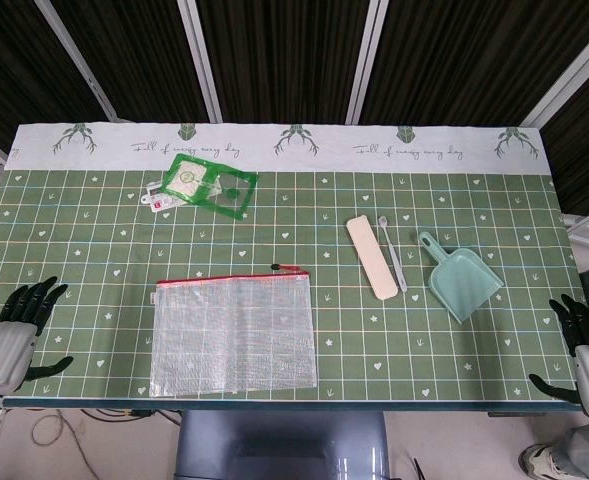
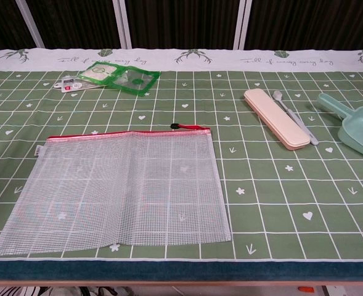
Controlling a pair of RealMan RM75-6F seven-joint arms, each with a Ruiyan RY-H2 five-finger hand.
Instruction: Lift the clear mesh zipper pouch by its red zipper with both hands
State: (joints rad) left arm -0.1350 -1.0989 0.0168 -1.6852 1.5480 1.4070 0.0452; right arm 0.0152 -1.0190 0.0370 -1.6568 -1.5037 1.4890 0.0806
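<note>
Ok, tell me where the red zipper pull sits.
In the head view, the zipper pull sits near the right end of the pouch's top edge, left of the cream case.

Left hand (image 1: 24,318) low at left, fingers (image 1: 40,296) spread, holding nothing. Right hand (image 1: 580,338) at right likewise, fingers apart, empty.

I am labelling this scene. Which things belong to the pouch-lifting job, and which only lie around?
Job: clear mesh pouch, red zipper, left hand, right hand.
Lying about: green packet, beige case, spoon, teal scoop.
</note>
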